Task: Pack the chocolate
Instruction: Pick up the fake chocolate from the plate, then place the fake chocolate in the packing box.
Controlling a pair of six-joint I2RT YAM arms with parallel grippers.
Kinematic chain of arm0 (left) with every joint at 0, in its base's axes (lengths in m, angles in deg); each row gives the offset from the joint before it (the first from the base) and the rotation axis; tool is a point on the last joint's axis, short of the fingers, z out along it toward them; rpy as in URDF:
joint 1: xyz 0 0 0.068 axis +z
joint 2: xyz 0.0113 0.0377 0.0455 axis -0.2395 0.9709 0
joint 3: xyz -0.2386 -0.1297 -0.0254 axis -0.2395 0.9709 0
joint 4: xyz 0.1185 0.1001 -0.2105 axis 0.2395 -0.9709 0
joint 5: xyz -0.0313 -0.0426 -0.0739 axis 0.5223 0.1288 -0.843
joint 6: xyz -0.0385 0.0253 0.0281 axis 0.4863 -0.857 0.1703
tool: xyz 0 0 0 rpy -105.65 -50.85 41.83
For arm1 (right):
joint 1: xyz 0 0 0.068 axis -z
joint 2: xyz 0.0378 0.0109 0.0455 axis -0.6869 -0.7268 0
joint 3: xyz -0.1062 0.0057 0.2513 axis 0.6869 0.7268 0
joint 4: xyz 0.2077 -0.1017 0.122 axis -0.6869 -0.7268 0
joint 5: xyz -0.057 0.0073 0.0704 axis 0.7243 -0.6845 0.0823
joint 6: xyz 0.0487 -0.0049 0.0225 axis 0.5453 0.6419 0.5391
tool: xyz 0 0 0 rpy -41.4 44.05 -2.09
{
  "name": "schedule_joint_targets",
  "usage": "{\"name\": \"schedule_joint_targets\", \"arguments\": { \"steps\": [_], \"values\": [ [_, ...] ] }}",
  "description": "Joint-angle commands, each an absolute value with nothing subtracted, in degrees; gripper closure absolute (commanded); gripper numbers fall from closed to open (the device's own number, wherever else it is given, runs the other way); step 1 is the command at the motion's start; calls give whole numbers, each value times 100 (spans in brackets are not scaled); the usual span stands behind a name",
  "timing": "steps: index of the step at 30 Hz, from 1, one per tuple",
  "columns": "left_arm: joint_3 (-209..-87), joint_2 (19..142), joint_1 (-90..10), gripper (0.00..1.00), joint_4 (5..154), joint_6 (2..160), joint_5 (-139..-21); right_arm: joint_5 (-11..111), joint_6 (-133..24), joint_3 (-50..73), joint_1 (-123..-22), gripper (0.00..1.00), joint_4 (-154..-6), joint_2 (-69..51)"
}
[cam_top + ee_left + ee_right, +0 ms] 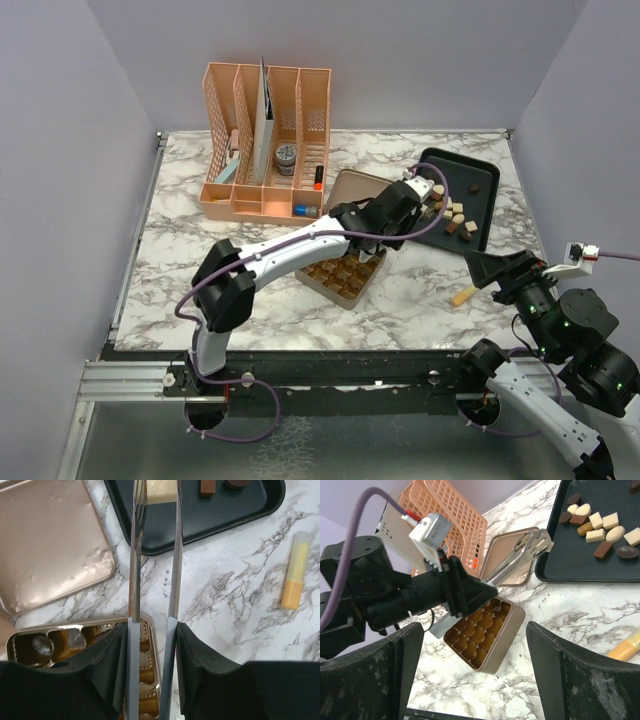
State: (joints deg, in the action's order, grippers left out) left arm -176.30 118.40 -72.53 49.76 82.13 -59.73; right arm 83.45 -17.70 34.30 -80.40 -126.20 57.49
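Wide-spread and empty, the right gripper (475, 630) is held over the desk (200, 290) near its right edge. An orange organizer (225, 110) is set at the far edge, left of centre, and a black tray (455, 168) in the far right corner. A gold tin (506, 647) is placed mid-desk, its lid (50, 540) just beyond. Metal tongs (522, 552) are clamped in the left gripper (152, 635), their tips over the tray. The chocolate (602, 520) is scattered in the tray, 1 cream piece (160, 491) seen between the tips. 1 yellow tube (462, 296) lies near the tray.
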Motion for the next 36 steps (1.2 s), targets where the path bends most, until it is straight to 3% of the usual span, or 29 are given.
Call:
{"name": "schedule_joint_targets", "arguments": {
  "steps": [1, 18, 36],
  "values": [
    [-17109, 11002, -7231, 67, 4825, 8291, -5817, 8498, -1782, 3444, -8023, 12, -12766, 5801],
    [-15164, 9086, -7229, 66, 4165, 8592, -5589, 8698, -1803, 3480, -8021, 12, -12982, 5786],
    [-14994, 9062, -7231, 66, 3945, 8620, -6080, 8352, -1590, 3630, -8021, 12, -13379, 5647]
  ]
}}
